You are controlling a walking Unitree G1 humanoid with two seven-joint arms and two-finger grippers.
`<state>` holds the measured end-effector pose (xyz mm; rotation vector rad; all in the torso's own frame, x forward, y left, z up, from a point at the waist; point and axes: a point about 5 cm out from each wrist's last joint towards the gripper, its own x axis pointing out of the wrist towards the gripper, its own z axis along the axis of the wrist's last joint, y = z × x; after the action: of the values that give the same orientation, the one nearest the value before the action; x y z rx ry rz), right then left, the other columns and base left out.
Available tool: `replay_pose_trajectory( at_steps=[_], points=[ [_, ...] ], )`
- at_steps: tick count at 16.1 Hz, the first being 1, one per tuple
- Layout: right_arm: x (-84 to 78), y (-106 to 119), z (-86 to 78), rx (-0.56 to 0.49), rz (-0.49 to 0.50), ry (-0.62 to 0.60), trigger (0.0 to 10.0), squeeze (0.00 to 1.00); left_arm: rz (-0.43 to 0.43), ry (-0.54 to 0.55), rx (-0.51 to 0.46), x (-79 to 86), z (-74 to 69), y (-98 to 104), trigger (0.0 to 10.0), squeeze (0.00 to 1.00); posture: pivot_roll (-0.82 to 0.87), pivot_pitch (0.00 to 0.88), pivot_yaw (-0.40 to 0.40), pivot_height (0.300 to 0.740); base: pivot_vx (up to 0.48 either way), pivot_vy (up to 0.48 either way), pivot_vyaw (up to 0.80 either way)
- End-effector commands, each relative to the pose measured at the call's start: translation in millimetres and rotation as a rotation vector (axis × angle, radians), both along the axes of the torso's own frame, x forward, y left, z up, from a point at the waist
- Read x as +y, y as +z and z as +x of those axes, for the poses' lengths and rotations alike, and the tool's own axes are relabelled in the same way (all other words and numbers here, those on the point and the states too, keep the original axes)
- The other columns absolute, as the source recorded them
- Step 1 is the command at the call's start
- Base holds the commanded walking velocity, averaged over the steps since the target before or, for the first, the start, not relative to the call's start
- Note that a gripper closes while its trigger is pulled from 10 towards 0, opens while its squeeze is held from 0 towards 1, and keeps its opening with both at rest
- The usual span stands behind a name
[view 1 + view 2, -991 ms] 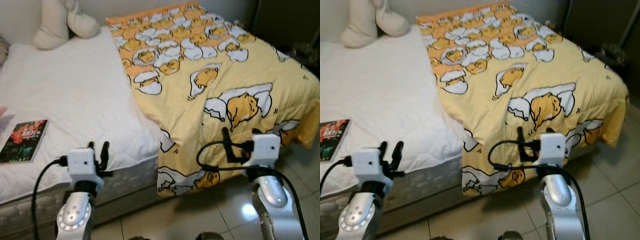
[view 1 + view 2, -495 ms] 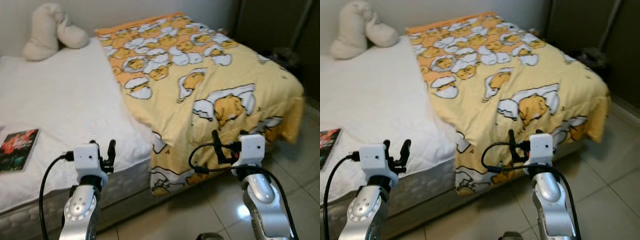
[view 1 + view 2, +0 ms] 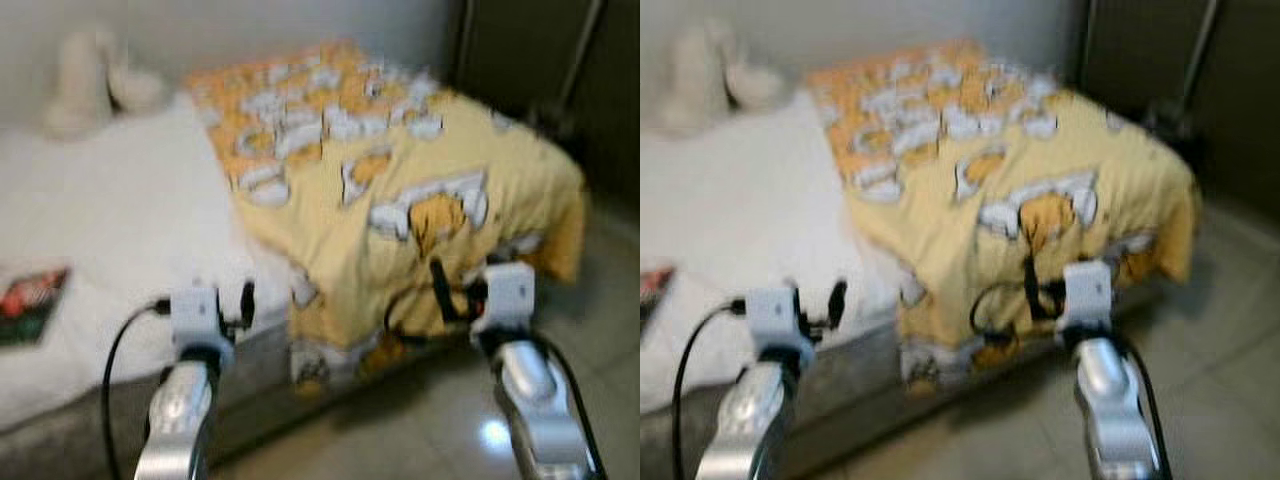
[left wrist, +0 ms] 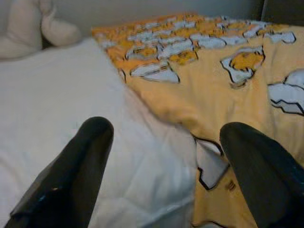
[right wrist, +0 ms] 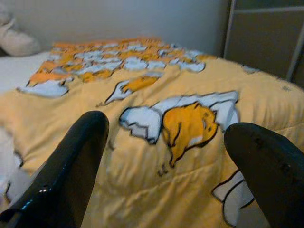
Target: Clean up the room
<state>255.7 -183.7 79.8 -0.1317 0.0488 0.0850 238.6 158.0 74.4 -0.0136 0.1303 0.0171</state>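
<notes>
A: Tool state first. The left gripper (image 4: 164, 166) is standing with its two black fingers spread wide and nothing between them; it is hovering at the bed's near edge, over the seam where the white mattress (image 4: 57, 104) is meeting the blanket. The right gripper (image 5: 166, 166) is likewise gaping wide and empty, raised in front of the hanging end of the blanket.

B: Blanket appearance?

A: The yellow blanket (image 3: 400, 170) is carrying a repeated cartoon print of orange figures on white egg shapes with dark outlines. It is covering the bed's right half, with an orange band at the far end, and is draping over the foot corner toward the tiled floor (image 3: 440, 430).

B: Elsewhere?

A: A cream plush toy (image 3: 95, 80) is sitting at the far left against the wall. A book (image 3: 30, 300) with a dark cover is lying flat on the mattress at the left. The head views are blurring, so finer detail is not readable.
</notes>
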Motion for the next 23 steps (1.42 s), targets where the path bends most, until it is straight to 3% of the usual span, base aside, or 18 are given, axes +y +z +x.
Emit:
replay_pose_trajectory(
  at_steps=[1,2,4,11,15,16,19,21,23],
  points=[
    [10.8,4.2,2.9,-0.019,-0.006,0.046,10.0,0.00,0.019,-0.006,-0.003,2.4,4.6,2.5,10.0,1.00,-0.19,0.000,0.139,0.740,0.000,0.000,0.00],
    [12.5,3.5,2.3,-0.018,-0.008,0.059,10.0,0.00,0.013,0.020,0.000,5.7,5.9,2.3,10.0,0.00,-0.19,0.000,0.139,0.740,0.390,0.000,0.00],
    [15.8,2.5,3.1,-0.015,-0.011,0.077,10.0,0.00,-0.004,0.056,0.009,10.6,7.2,0.6,10.0,0.00,-0.18,0.000,0.139,0.740,0.424,0.000,0.00],
    [19.8,3.1,6.1,-0.016,-0.025,0.110,10.0,0.00,0.013,0.022,-0.010,4.3,6.6,3.3,10.0,0.00,-0.18,0.000,0.137,0.740,0.456,0.000,0.00],
    [20.0,-0.6,-1.2,0.001,-0.024,0.120,10.0,0.00,0.012,-0.006,-0.003,-0.5,7.7,2.4,10.0,0.00,-0.18,0.000,0.139,0.740,0.235,0.000,-0.59],
    [20.7,-1.0,-3.1,0.004,-0.026,0.124,10.0,0.00,0.015,-0.024,0.011,-2.2,11.0,0.8,10.0,0.00,-0.18,0.000,0.136,0.740,0.000,0.000,0.00],
    [23.7,-1.8,-5.8,0.013,-0.023,0.142,10.0,0.00,0.022,-0.123,0.177,-6.3,36.2,-26.7,10.0,0.00,-0.19,0.010,0.127,0.740,0.000,0.000,0.00],
    [25.3,-0.7,-10.8,0.019,-0.029,0.163,10.0,0.00,0.058,-0.133,0.268,6.4,45.7,-41.2,10.0,0.00,-0.21,0.031,0.135,0.740,0.000,0.000,0.00],
    [19.9,0.6,-16.8,0.024,-0.042,0.162,10.0,0.00,0.086,-0.119,0.288,18.6,48.3,-45.1,10.0,0.00,-0.22,0.052,0.139,0.740,0.000,0.000,0.00]
  ],
)
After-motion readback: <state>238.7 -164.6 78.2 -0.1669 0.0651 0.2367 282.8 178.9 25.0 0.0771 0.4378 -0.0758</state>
